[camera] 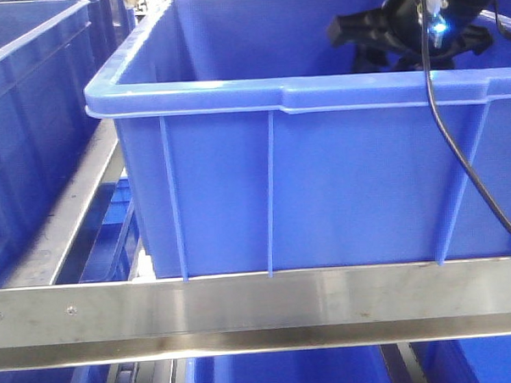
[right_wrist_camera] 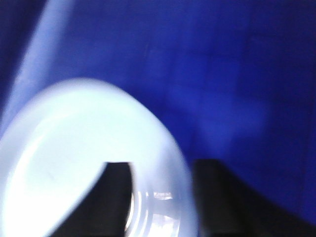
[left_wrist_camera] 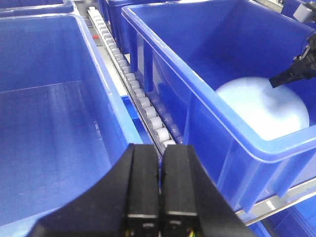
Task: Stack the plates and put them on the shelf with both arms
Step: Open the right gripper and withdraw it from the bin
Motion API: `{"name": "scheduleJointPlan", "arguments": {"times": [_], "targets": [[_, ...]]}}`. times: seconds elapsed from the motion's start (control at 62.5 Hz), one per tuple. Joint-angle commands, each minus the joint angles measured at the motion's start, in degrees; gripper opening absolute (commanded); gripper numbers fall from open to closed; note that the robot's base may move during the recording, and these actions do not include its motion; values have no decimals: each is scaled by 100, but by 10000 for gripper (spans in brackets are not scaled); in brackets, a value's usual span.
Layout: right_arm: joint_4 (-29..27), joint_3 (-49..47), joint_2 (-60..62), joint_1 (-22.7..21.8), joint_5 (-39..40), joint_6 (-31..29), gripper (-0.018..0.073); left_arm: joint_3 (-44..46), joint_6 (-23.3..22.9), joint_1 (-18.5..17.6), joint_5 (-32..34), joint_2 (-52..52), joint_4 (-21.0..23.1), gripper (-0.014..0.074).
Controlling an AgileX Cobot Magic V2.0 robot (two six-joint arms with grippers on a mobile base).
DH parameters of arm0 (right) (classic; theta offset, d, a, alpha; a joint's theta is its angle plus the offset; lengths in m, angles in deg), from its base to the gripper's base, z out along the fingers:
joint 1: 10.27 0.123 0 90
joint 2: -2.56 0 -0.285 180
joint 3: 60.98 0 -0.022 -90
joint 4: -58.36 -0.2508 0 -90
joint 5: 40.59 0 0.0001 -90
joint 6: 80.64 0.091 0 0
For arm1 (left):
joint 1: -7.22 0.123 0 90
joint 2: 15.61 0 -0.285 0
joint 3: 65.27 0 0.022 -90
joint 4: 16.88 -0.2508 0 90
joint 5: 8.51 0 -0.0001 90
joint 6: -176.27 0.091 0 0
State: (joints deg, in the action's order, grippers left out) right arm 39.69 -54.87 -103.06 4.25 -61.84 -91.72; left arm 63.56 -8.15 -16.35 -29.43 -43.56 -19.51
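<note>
Right gripper [right_wrist_camera: 160,197] inside blue crate [camera: 323,180], jaws straddling plate [right_wrist_camera: 89,163] rim; grasp uncertain. Left gripper [left_wrist_camera: 159,197] jaws pressed together, empty. Stacking, shelving apparently still ahead.

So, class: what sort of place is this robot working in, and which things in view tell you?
Probably a warehouse or factory storage line: ribbed blue plastic crates sit on a stainless-steel rack, with a roller track running between them.

Ribbed blue crates [camera: 306,181] flank a white roller track [left_wrist_camera: 140,101].
</note>
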Motion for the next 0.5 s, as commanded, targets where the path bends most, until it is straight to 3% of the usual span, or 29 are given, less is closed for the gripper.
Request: {"name": "scheduleJointPlan", "arguments": {"times": [0.0,0.176,0.256,0.48], "targets": [[-35,-271,370,-43,99,-25,519,164,-50,-21,506,-75,34,84],[-35,-314,683,-43,-28,-25,515,164,-50,-21,506,-75,34,84],[-35,-314,984,-43,-35,-25,473,164,-50,-21,506,-75,34,84],[-35,-232,2218,-43,-257,-97,138,164,-50,-21,506,-75,34,84]]}}
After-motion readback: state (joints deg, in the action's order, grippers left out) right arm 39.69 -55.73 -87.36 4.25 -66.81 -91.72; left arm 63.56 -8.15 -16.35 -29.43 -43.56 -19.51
